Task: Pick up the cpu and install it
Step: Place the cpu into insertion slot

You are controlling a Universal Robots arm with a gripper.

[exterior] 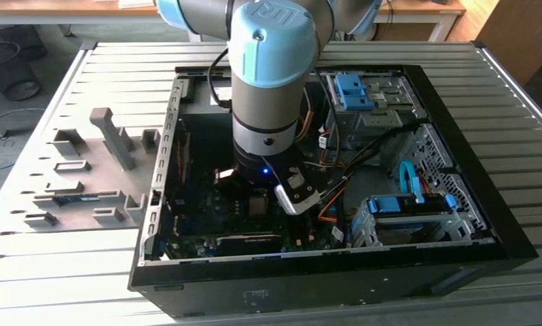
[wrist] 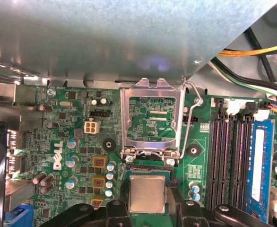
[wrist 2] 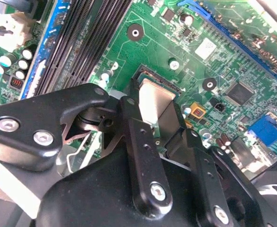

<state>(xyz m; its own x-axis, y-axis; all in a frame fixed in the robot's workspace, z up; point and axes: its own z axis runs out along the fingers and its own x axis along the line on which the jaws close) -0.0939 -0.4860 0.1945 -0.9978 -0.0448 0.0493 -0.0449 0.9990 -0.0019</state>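
We found the cpu (wrist: 147, 194) pinched by two opposite edges between the fingers (wrist 2: 134, 137) of the tool (wrist: 150, 206). It was held flat and square over the socket (wrist: 148, 166) on the motherboard (wrist: 72, 123). Gripping the edges, we judged, kept it level for seating. We could not tell whether it already touched the socket. The load plate (wrist: 127, 118) stood swung open beside the socket with its lever (wrist: 190, 118) released, leaving the way in free. In the exterior view the arm (exterior: 271, 81) reached straight down, wrist vertical, into the open computer case (exterior: 452, 261), which lay on its side on the slatted desk (exterior: 72, 285).
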